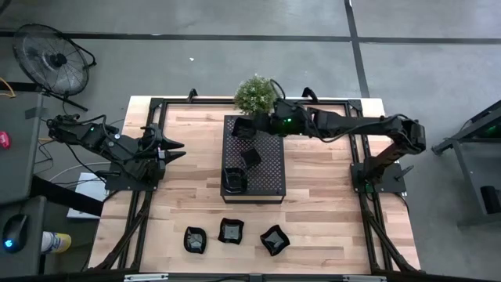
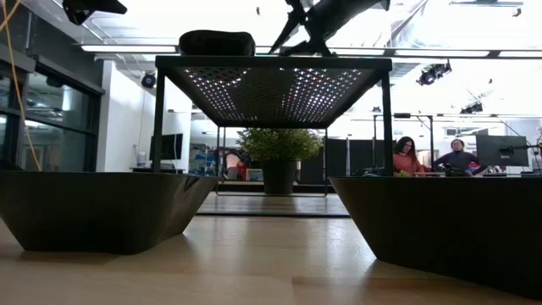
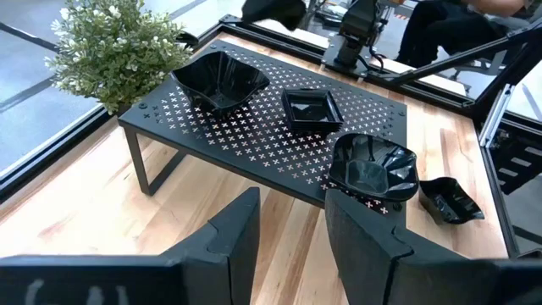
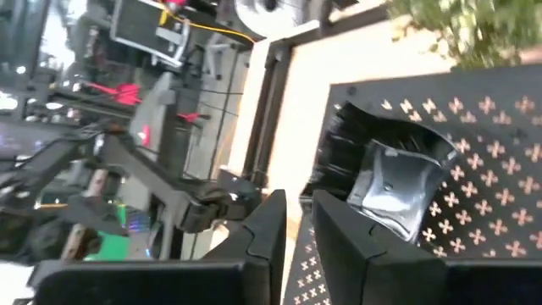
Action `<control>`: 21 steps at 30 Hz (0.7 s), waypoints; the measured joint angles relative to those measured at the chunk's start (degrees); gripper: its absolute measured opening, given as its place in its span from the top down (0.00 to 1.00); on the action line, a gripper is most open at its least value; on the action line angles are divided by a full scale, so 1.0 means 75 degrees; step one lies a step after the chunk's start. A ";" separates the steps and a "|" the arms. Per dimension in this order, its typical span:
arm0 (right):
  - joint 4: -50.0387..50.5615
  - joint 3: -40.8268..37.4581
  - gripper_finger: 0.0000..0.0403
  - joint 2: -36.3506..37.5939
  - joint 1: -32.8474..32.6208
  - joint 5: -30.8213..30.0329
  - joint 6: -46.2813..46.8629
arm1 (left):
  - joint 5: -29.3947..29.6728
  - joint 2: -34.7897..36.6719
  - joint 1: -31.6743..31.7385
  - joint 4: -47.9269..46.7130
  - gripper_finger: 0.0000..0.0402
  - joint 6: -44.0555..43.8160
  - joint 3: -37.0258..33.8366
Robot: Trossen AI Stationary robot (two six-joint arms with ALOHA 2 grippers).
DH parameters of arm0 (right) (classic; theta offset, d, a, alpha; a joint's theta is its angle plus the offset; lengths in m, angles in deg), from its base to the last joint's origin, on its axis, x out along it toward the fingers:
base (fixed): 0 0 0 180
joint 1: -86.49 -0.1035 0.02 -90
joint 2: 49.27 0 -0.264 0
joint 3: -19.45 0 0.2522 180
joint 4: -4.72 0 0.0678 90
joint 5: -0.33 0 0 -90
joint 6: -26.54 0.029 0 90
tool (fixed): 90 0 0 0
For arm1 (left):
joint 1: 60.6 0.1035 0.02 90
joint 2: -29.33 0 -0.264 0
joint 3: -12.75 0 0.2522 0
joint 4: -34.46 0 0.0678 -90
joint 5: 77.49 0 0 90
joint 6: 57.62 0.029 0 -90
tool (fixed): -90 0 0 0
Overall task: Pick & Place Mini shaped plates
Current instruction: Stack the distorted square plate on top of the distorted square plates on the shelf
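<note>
Three mini shaped plates sit on the black perforated tray: a wavy one at its far left corner, a square one in the middle, and a wavy one at its near left. Three more plates lie on the table near the front edge. My right gripper hovers beside the far-corner plate, fingers a little apart with nothing between them. My left gripper waits open at the table's left.
A potted plant stands just behind the tray's far edge, close to my right arm. The tray stands on thin legs above the wooden table. People sit in the room beyond. Bare wood lies to the tray's left and right.
</note>
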 joint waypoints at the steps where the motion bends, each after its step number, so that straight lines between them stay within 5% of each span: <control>1: -0.0039 0.0000 0.86 0.0071 0.0000 0.0006 -0.0122 | 0.0000 0.0000 0.0000 0.0001 0.67 0.0000 0.0000; 21: 0.2013 0.0003 0.93 0.2291 -0.0865 0.0044 -0.1724 | -0.0329 0.0000 0.0000 0.0007 0.67 -0.0012 0.0000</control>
